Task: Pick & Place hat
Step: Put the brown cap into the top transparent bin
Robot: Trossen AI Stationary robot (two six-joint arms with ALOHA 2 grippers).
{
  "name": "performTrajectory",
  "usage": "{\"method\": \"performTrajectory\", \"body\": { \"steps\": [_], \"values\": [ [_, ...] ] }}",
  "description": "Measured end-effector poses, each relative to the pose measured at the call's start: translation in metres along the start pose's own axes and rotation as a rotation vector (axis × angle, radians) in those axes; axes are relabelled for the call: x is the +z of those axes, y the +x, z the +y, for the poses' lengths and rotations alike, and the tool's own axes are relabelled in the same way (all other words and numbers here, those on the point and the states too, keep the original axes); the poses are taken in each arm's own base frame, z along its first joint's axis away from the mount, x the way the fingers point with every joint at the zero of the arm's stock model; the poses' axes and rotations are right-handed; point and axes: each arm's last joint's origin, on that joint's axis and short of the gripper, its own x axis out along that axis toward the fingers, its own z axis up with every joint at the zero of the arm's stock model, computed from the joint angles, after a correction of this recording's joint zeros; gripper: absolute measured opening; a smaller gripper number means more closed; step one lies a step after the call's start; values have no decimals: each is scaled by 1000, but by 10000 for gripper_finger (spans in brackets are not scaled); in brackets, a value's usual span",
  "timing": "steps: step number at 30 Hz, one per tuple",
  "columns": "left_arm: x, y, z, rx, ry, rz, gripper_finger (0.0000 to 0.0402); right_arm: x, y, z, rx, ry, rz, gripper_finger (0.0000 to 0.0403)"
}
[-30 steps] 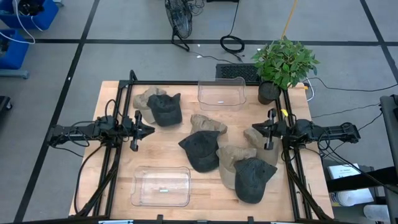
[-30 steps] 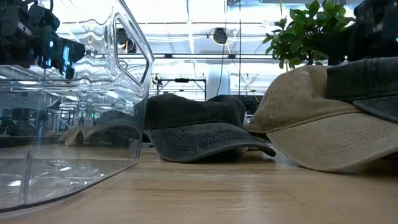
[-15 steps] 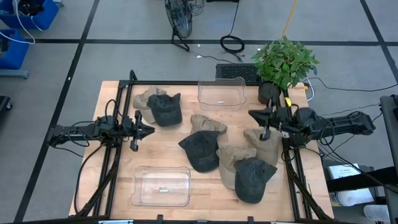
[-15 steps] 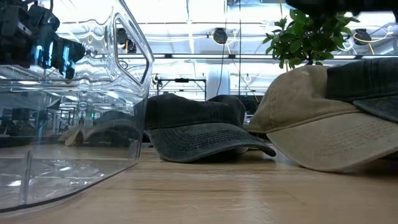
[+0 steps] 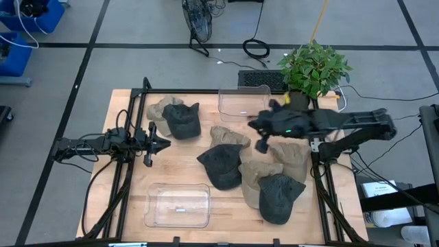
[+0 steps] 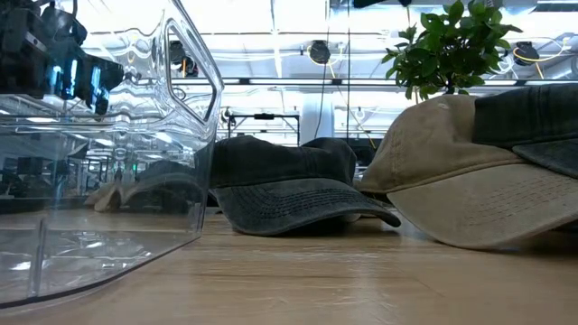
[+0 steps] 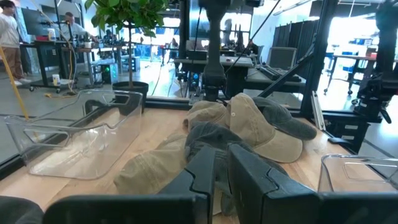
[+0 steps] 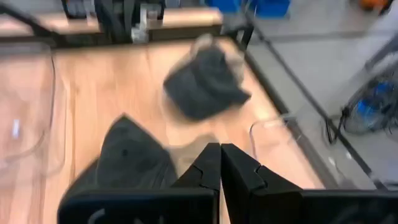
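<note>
Several hats, dark grey and tan, lie on the wooden table [image 5: 123, 185]. One dark hat [image 5: 182, 121] rests on a tan hat [image 5: 162, 110] far left. In the middle lie a tan hat [image 5: 230, 136] and a dark hat [image 5: 221, 166]. Another dark hat [image 5: 278, 197] overlaps a tan hat [image 5: 255, 180] near right. My right gripper [image 5: 259, 137] [image 8: 219, 160] is shut, raised over the table's middle, beside the middle tan hat, touching nothing. My left gripper [image 5: 152, 144] [image 7: 221, 168] is slightly open and waits at the left side.
One clear plastic bin [image 5: 244, 103] stands at the far edge and a second clear bin [image 5: 178, 205] at the near left. A potted plant [image 5: 312, 68] sits at the far right corner. Another tan hat [image 5: 291, 156] lies under the right arm. Bare wood shows between the left gripper and the hats.
My right arm has risen from the table's right edge and swung toward the left and far side, so its shut gripper now hangs over the table's middle. In the low view it has gone up out of the picture. No hat has moved.
</note>
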Motion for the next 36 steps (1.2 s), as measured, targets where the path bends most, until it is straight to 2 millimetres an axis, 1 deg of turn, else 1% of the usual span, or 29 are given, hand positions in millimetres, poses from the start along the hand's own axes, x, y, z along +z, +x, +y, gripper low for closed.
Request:
{"method": "performTrajectory", "body": {
  "steps": [3, 6, 9, 13, 17, 22, 26, 28, 31, 36],
  "values": [
    [0, 0, 0, 0, 0, 0, 47, 10, 6, 11, 9, -4, 115, 1],
    [0, 0, 0, 0, 0, 0, 47, 13, 7, 20, 45, 39, 243, 13],
    [0, 0, 0, 0, 0, 0, 47, 12, 8, 27, 106, 105, 337, 40],
    [0, 0, 0, 0, 0, 1, 47, 5, 8, 35, 193, 143, 425, 92],
    [0, 0, 0, 0, 0, 1, 47, -10, 13, 42, 187, 153, 501, 152],
    [0, 0, 0, 0, 0, 0, 47, -27, 24, 50, 175, 163, 541, 225],
    [0, 0, 0, 0, 0, 0, 47, -48, 38, 56, 205, 160, 607, 265],
    [0, 0, 0, 0, 0, 0, 47, -61, 45, 58, 236, 166, 661, 276],
    [0, 0, 0, 0, 0, 0, 47, -77, 56, 63, 313, 189, 700, 280],
    [0, 0, 0, 0, 0, 0, 47, -102, 69, 65, 321, 141, 726, 264]
  ]
}}
